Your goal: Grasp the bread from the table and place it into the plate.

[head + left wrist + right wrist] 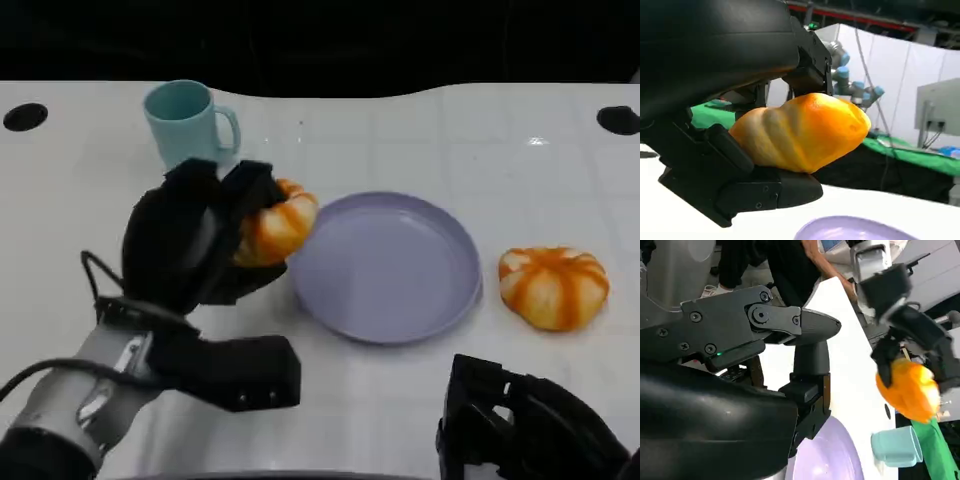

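Note:
My left hand (pixel 195 240) grips an orange-and-white bread roll (pixel 275 225) and holds it lifted just left of the lilac plate (pixel 385 265). Up close, the held roll (pixel 800 131) sits between black fingers (pixel 765 187), with the plate's rim (pixel 850 227) below it. The right wrist view catches the same roll (pixel 907 387) in my left hand (pixel 905 335) above the table, and the plate (pixel 827 455). A second roll (pixel 553 285) lies on the table right of the plate. My right hand (pixel 520 425) sits low at the near right edge, holding nothing, its fingers (pixel 805 325) closed.
A teal mug (pixel 187 120) stands at the back left, also seen in the right wrist view. Two dark holes (pixel 25 116) mark the table's far corners. A person's arm (pixel 822 262) shows beyond the table in the right wrist view.

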